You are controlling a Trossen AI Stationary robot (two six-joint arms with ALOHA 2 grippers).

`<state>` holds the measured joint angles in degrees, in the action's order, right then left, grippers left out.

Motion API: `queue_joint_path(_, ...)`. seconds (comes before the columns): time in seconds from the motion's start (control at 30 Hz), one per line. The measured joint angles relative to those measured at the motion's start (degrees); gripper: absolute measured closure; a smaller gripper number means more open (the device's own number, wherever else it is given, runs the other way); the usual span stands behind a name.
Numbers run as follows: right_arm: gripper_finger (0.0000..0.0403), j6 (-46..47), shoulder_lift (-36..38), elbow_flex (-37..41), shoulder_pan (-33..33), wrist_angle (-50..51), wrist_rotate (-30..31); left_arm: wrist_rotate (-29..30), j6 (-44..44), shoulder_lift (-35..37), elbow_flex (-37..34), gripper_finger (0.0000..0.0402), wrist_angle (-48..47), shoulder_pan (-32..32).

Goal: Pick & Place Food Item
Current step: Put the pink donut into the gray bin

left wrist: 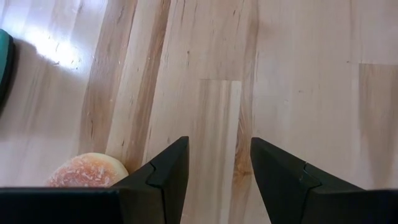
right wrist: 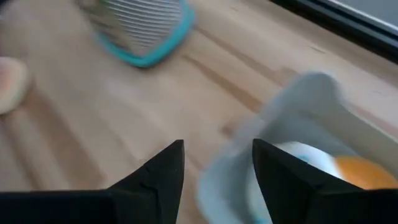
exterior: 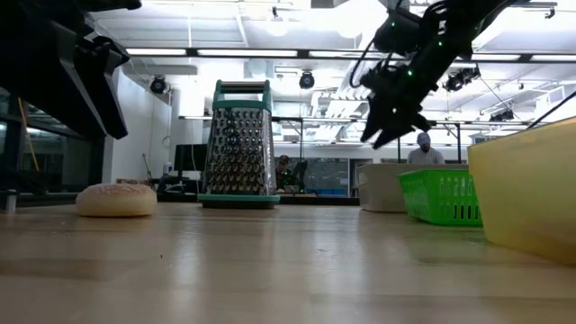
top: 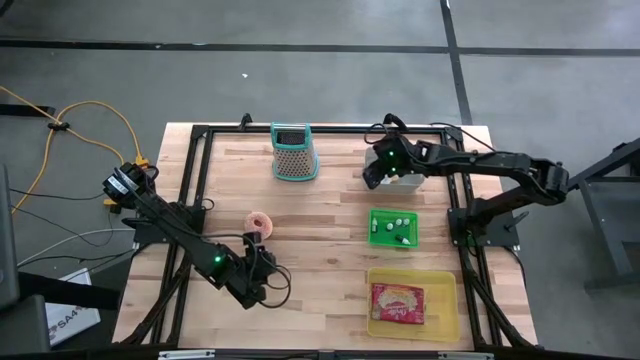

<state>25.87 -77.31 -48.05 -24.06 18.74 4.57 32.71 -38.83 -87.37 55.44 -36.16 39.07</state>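
A round tan-pink pastry [top: 259,220] lies flat on the wooden table, left of centre. My left gripper [top: 257,241] hovers just on its near side, open; in the left wrist view the pastry [left wrist: 87,172] sits beside one finger, outside the gap of my left gripper [left wrist: 217,146], which shows only bare wood. My right gripper [top: 372,174] is open in the air at the far right, over the edge of a white container [top: 404,181]. In the right wrist view the white container [right wrist: 311,118] holds something white and orange [right wrist: 348,168].
A metal grater with a teal rim [top: 294,152] stands at the far middle. A green basket [top: 376,238] with small pieces sits right of centre. Nearer, a yellow tray [top: 447,303] holds a red packet [top: 398,302]. Bare wood lies between pastry and basket.
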Motion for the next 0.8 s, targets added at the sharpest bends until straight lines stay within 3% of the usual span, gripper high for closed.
queue_joint_path(0.27, 0.0227, -1.90, 0.01, -0.02, 5.59, -5.85, -7.18, -1.37, 2.00, 0.11, 0.00, 0.0239, -4.78, -3.61)
queue_joint_path(0.43, 0.0227, -2.15, -0.01, -0.02, 10.69, -9.23, -6.73, -1.56, -0.02, 0.11, 0.00, 0.0239, -11.30, -6.73)
queue_joint_path(0.8, 0.0227, -1.82, -0.03, -0.02, 17.80, -10.82, -4.17, -9.42, 4.13, 0.87, -0.04, 0.0239, -15.85, -14.46)
